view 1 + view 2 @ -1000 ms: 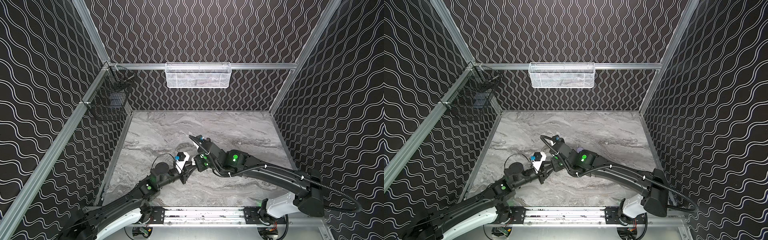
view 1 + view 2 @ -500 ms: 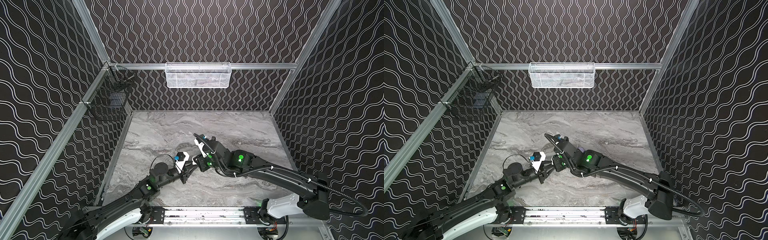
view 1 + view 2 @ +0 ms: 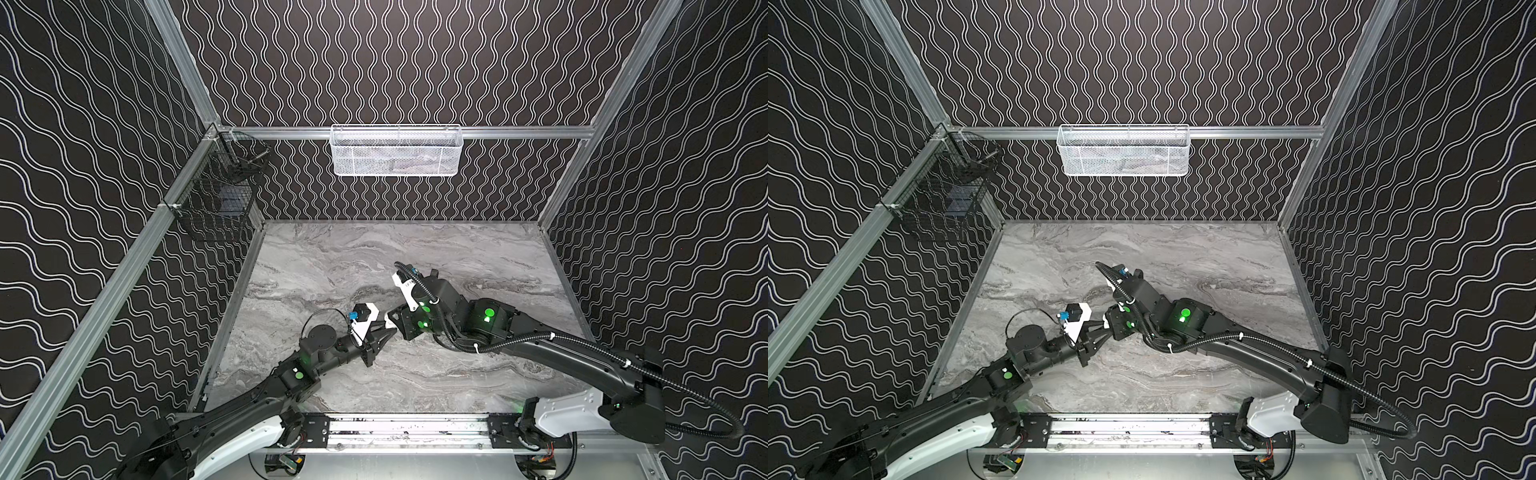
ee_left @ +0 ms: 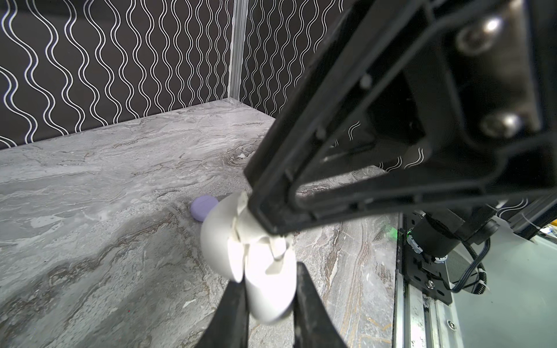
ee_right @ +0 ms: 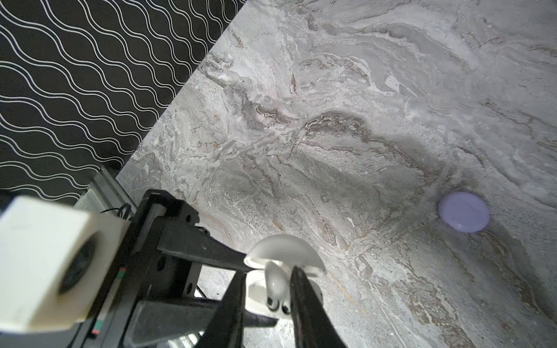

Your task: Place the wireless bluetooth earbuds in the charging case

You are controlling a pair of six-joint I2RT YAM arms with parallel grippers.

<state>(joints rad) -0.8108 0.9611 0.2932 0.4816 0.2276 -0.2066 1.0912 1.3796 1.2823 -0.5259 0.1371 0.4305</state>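
Observation:
My left gripper (image 4: 268, 278) is shut on the base of a white charging case (image 4: 265, 298) and holds it above the table with its lid (image 4: 217, 238) swung open. My right gripper (image 5: 268, 271) reaches into the open case (image 5: 256, 296). Its jaws stand slightly open around a white earbud (image 5: 275, 283). The earbud lies in the case against one finger, with a gap to the other finger. In both top views the two grippers (image 3: 390, 326) (image 3: 1105, 324) meet tip to tip at mid-table, and the case is mostly hidden there. No lilac earbuds are in view.
A closed lilac round case (image 5: 463, 211) (image 4: 203, 208) lies flat on the marble table (image 3: 415, 257) just beyond the grippers. A white mesh basket (image 3: 396, 150) hangs on the back wall and a black wire basket (image 3: 220, 195) on the left wall. A metal rail (image 3: 407, 428) runs along the front.
My right arm has shifted a little to the right and back, with its fingertips still at the case. The left arm has held still with the case.

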